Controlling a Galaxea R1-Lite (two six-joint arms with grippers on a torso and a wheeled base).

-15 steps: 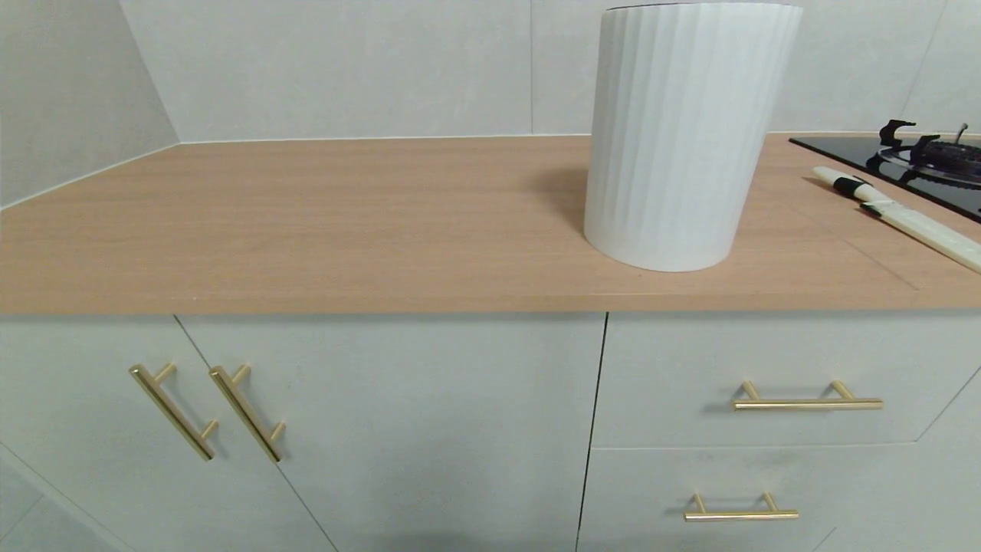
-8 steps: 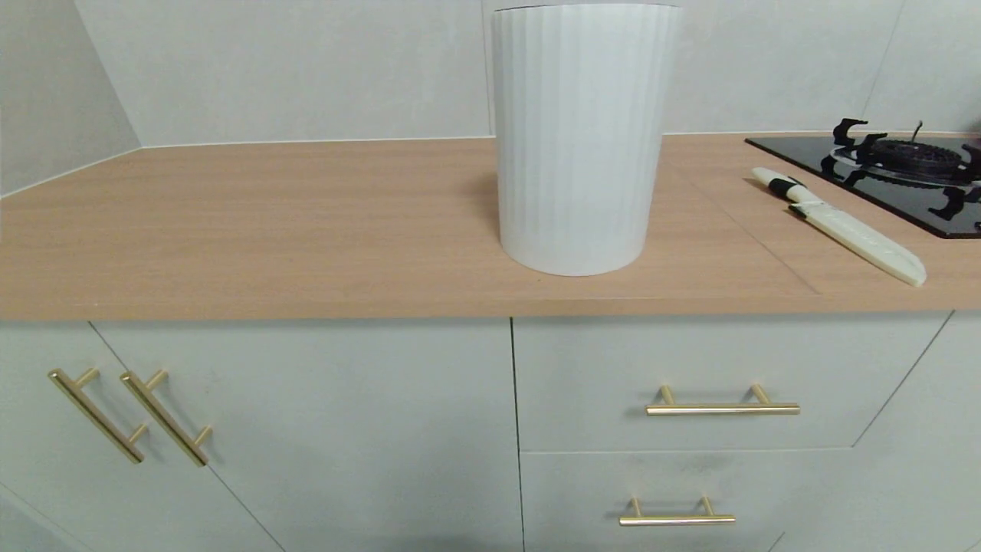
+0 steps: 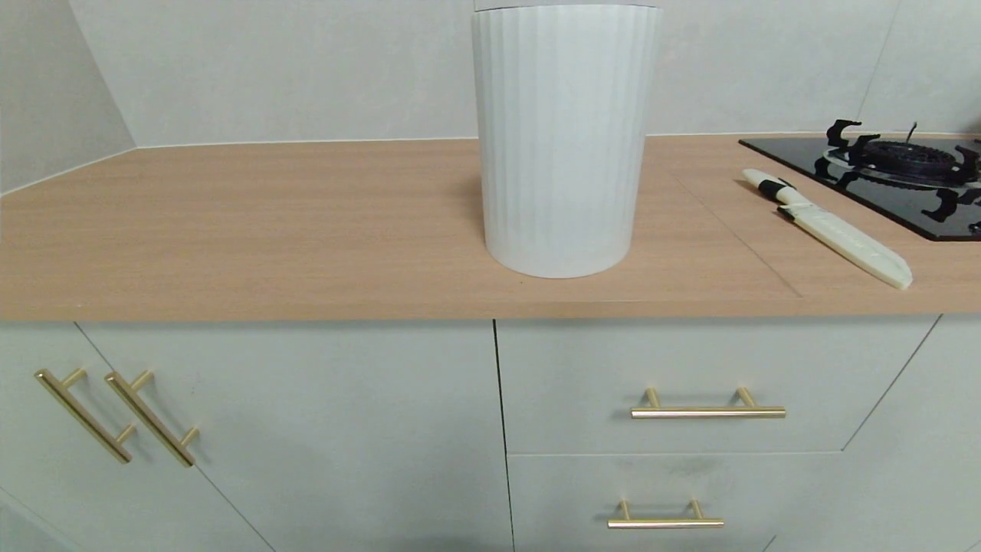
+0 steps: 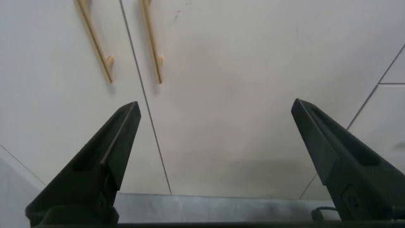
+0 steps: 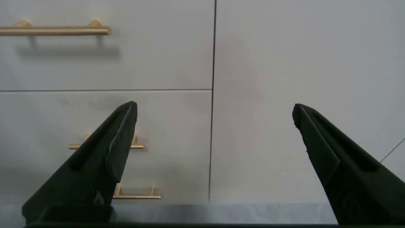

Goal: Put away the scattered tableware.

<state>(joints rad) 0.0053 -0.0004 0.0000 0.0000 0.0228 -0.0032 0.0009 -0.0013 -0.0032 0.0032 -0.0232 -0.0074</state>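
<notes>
Tall ribbed white canister upright on woodgrain worktop, cream knife, maybe ceramic, flat off to its right. Left hand and right hand spread wide, empty.

the head camera has swung right, so the white ribbed container now sits mid-frame. the knife and stove show more fully.

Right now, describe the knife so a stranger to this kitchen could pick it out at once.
Follow the wooden counter to the right, where a black stove sits. The knife lies flat on the wood beside the stove, right of the tall white ribbed container. It alone is slim and cream, with a black band on its handle.
</notes>
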